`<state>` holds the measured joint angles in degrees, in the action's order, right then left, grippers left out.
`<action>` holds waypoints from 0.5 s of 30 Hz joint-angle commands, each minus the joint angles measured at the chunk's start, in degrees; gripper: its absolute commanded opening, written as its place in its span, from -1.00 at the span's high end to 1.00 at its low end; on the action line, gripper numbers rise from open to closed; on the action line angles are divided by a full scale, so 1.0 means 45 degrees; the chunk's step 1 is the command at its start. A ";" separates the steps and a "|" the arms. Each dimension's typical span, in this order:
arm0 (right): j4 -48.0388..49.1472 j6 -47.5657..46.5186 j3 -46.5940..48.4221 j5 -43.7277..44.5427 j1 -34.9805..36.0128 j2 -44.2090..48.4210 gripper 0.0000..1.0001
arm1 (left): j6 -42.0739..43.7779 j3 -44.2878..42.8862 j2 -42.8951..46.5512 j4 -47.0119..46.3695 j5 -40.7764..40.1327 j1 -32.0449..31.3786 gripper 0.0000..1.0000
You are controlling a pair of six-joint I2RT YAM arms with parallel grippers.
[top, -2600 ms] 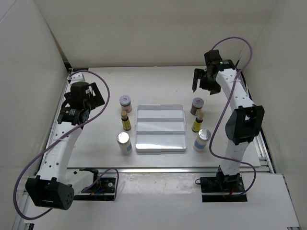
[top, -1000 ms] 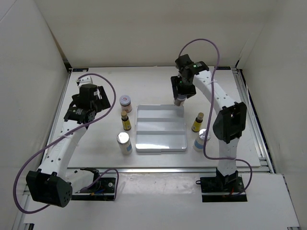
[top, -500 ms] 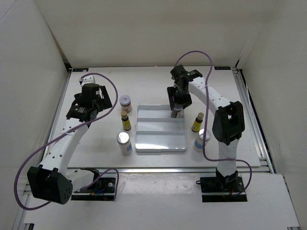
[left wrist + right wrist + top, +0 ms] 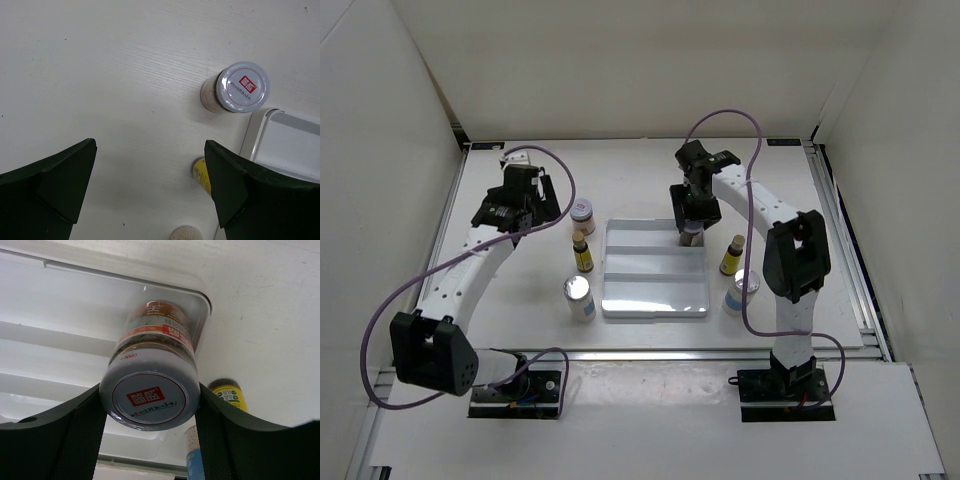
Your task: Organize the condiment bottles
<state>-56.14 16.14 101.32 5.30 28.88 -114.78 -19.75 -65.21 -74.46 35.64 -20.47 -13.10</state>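
The right gripper (image 4: 690,222) is pinching a jar (image 4: 152,340) at the upper-right corner of the tray (image 4: 60,305), covering its sides. The left gripper (image 4: 150,145) is hovering spread, half hiding a yellow bottle (image 4: 201,174) at lower right.

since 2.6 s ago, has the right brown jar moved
Yes. The jar stood just right of the tray; now the right gripper holds it further left, at the tray's far right corner.
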 commanded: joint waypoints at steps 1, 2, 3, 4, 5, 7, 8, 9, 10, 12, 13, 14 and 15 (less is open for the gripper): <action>0.0073 0.0104 0.0413 0.0189 -0.0187 0.0468 0.66 | 0.0092 -0.1132 -0.0346 0.0165 0.0271 -0.0194 -1.00; 0.0189 0.0104 0.0415 0.0189 -0.0188 0.0468 0.66 | 0.0092 -0.1424 -0.0465 0.0166 0.0271 -0.0194 -1.00; 0.0190 -0.0012 0.0415 0.0189 -0.0188 0.0352 0.66 | 0.0092 -0.1543 -0.0466 0.0282 0.0136 -0.0329 -1.00; 0.0190 -0.0013 0.0550 0.0189 -0.0188 0.0177 0.62 | 0.0092 -0.1544 -0.0621 0.0284 0.0135 -0.0330 -1.00; 0.0074 -0.0013 0.0725 0.0189 -0.0188 0.0175 0.51 | 0.0092 -0.1699 -0.0738 0.0284 0.0135 -0.0330 -1.00; -0.0178 -0.0013 0.0940 0.0189 -0.0188 -0.0214 -0.15 | 0.0092 -0.2031 -0.1049 0.0284 0.0135 -0.0330 -1.00; -0.0316 -0.0013 0.0942 0.0344 -0.0188 -0.0216 -0.33 | 0.0092 -0.2148 -0.1187 0.0284 0.0270 -0.0330 -1.00; -0.0434 -0.0013 0.1058 0.0500 -0.0188 -0.0216 -0.49 | 0.0266 -0.2440 -0.1363 0.0284 0.0716 -0.0330 -1.00; -0.0435 -0.0013 0.1059 0.0715 -0.0188 -0.0080 -0.80 | 0.0267 -0.2597 -0.1519 0.0284 0.0953 -0.0330 -1.00; -0.0552 0.0124 0.1194 0.1008 -0.0188 0.0328 -1.00 | 0.0597 -0.3064 -0.2085 0.0284 0.1403 -0.0661 -1.00; -0.0552 0.0124 0.1196 0.1010 -0.0188 0.0486 -1.00 | 0.0715 -0.3222 -0.2493 0.0284 0.1520 -0.0662 -1.00; -0.0552 0.0124 0.1409 0.1010 -0.0188 0.0797 -1.00 | 0.0852 -0.3378 -0.2691 0.0284 0.1657 -0.0856 -1.00; -0.0552 0.0124 0.1565 0.1126 -0.0188 0.0974 -1.00 | 0.1085 -0.3689 -0.2925 0.0284 0.1832 -0.1051 -1.00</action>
<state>-57.54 16.21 104.51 8.08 28.18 -115.59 -17.63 -78.54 -85.71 36.84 -16.38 -15.75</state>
